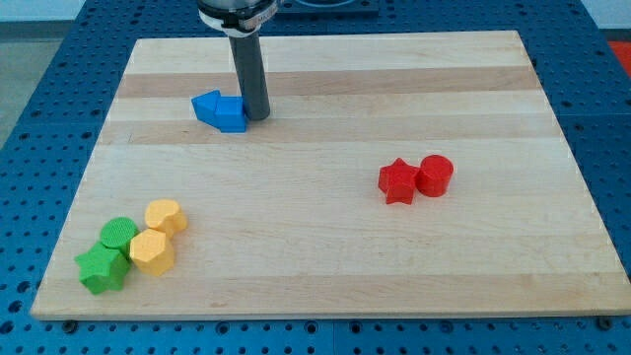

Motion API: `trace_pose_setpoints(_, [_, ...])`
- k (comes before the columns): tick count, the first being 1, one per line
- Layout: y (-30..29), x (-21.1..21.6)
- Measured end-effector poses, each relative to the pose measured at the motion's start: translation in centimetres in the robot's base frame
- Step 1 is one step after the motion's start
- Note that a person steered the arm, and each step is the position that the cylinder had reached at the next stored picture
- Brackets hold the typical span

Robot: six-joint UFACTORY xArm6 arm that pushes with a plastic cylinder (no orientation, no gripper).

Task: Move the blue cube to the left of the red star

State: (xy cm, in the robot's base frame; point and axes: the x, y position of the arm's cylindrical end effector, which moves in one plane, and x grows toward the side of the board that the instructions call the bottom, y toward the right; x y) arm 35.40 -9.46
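The blue blocks [220, 110] lie at the view's upper left of the wooden board; two blue pieces sit pressed together, and I cannot tell which is the cube. My tip [256, 117] stands right against their right side. The red star [397, 181] lies at the view's right of centre, far to the right of and below the blue blocks. A red cylinder [435, 175] touches the star's right side.
Two yellow blocks [165, 216] [152, 252] and two green blocks [119, 234] [102, 268] cluster at the board's lower left corner. The wooden board [325, 266] rests on a blue perforated table [39, 59].
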Motion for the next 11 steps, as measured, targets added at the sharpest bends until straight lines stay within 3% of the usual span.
trace_pose_setpoints(1, [4.0,-3.5])
trace_pose_setpoints(2, [5.0,-3.9])
trace_pose_setpoints(3, [5.9,-7.9])
trace_pose_setpoints(4, [5.3,-7.9])
trace_pose_setpoints(7, [-2.5,-0.4])
trace_pose_setpoints(11, [-5.6,5.2])
